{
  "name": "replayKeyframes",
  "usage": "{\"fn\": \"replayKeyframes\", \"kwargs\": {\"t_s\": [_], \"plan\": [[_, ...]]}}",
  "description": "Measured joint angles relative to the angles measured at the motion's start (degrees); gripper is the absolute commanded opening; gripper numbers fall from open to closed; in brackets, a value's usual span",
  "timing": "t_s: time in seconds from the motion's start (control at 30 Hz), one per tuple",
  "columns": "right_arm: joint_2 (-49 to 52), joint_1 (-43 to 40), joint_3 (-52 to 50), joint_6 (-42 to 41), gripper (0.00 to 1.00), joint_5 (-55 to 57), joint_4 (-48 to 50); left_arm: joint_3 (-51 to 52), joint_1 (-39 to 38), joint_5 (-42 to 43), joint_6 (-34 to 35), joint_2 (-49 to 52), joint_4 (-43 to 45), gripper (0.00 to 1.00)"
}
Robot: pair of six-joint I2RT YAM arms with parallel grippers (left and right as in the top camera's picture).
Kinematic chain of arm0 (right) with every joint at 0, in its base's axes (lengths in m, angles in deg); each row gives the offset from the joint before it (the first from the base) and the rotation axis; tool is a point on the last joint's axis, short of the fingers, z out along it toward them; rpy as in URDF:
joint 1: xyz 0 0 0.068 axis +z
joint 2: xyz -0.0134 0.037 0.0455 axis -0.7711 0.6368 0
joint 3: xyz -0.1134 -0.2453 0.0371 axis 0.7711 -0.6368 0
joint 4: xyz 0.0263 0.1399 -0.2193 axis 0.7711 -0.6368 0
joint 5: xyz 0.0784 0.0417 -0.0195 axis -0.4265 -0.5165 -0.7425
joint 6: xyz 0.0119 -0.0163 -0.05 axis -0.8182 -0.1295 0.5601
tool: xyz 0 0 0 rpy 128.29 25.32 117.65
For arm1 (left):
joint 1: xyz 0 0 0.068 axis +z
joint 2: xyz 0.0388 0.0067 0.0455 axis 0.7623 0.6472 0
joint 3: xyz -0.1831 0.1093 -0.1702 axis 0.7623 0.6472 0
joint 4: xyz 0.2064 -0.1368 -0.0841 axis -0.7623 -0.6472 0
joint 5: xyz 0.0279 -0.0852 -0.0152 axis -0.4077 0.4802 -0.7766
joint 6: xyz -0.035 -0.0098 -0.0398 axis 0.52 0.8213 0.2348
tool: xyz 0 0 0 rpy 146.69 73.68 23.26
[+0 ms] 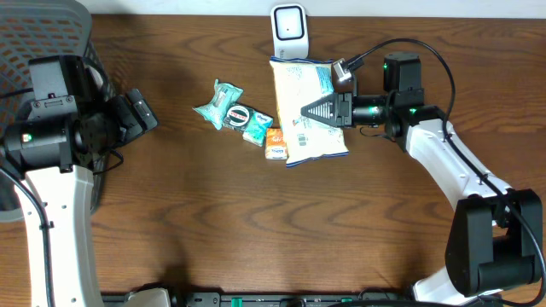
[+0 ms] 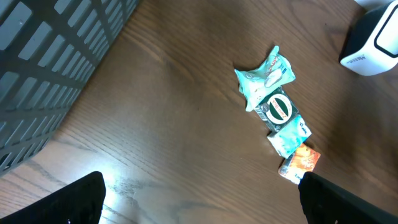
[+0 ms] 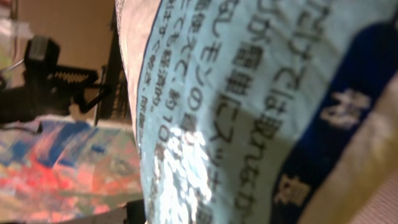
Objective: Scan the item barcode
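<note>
- Pinching the pouch [image 1: 294, 81] mid-panel, your right gripper [image 1: 311, 110] is holding it just before the scanner [image 1: 289, 30].
- You are likely handling light, floppy, slick film; favour a sealed edge.
- Your left gripper [image 1: 141, 111] is idling spread.

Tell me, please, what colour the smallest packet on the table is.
Orange and white; the smallest packet shows best in the left wrist view.

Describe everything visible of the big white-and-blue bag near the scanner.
The bag is a large glossy plastic pouch, white and pale blue with a dark blue patch and Japanese print. Its far edge lies right by the scanner. The right gripper, jaws shut, grips its middle from the right. Whether it rests on the table is unclear.
</note>
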Motion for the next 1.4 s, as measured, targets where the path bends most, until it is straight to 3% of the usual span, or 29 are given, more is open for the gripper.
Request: {"fn": "replayKeyframes", "kwargs": {"t_s": [0.37, 0.7, 1.1, 1.4], "plan": [[-1.4, 0.0, 0.0, -2.3, 0.01, 9.1, -0.1, 0.0, 0.0, 0.0, 0.0, 0.0, 0.0, 0.97], [-11.0, 0.2, 0.0, -2.3, 0.01, 13.9, -2.8, 0.0, 0.0, 0.0, 0.0, 0.0, 0.0, 0.98], [-12.1, 1.4, 0.0, 2.9, 0.01, 16.9, -4.6, 0.0, 0.0, 0.0, 0.0, 0.0, 0.0, 0.98], [-12.1, 1.4, -0.1, 4.5, 0.01, 10.8, 4.9, 0.0, 0.0, 0.0, 0.0, 0.0, 0.0, 0.98]]}}
